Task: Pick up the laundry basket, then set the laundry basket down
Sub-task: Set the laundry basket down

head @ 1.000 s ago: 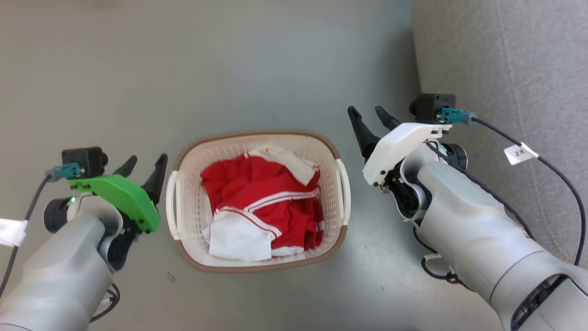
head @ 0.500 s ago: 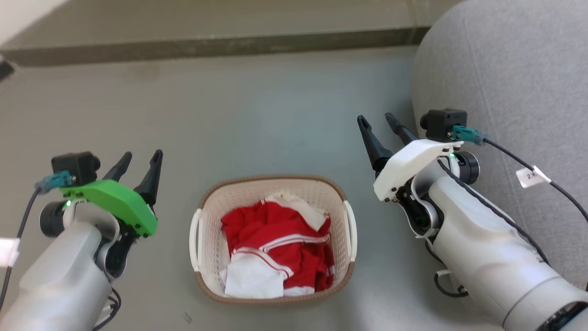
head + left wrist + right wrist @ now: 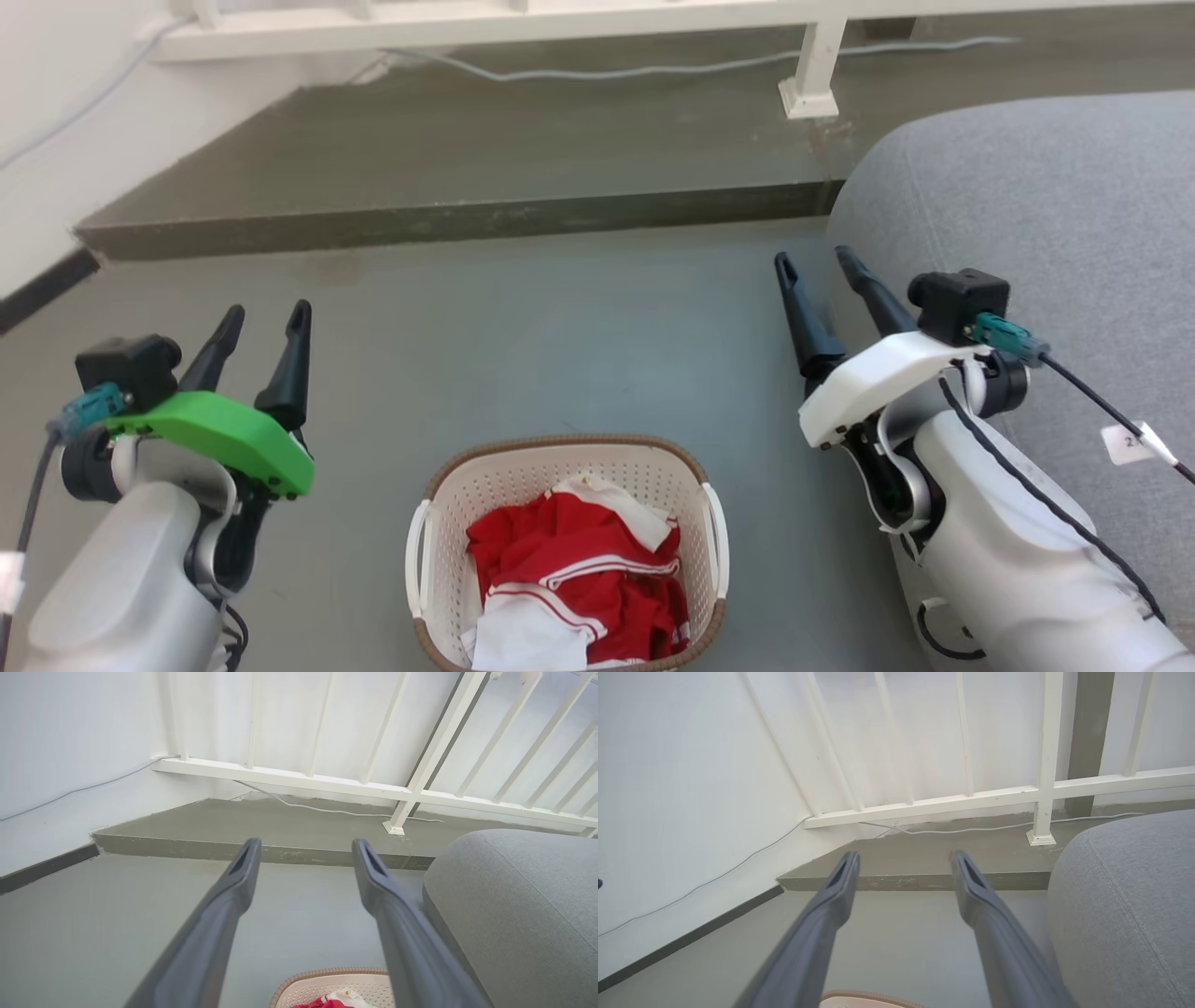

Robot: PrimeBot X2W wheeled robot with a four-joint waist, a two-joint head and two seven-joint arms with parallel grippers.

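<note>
Laundry basket [image 3: 560, 439]: stands on the grey floor [image 3: 560, 336] between our two grippers, behind their fingertips and lower than them; red and white clothes [image 3: 579, 569] lie in it.
Left gripper [image 3: 267, 311]: open and empty, fingers pointing forward; the basket's left handle [image 3: 417, 551] is inward of it and behind the tips, well apart.
Right gripper [image 3: 812, 256]: also spread and holding nothing; the right handle [image 3: 719, 541] lies inward and behind, well apart.
Step in hand: neither gripper touches the basket, so we judge that we are either before the lift or after the setting down; these views don't settle which.
Next move: if the lift is ahead, we need both grippers drawn back and lowered, each turned inward to its own handle, then closed together so the load rises level; a one-sided grip would likely tip the basket.
Edges: a grey sofa [image 3: 1027, 233] sits just outward of the right gripper, near its outer finger; a raised step [image 3: 448, 219] runs across ahead of both grippers, with a white railing [image 3: 812, 65] and a loose cable [image 3: 653, 70] beyond it.
Open room: bare floor ahead of and between the grippers, and outward of the left one up to the wall [image 3: 56, 140]; the right side is tight, so we'd swing that arm inward.
</note>
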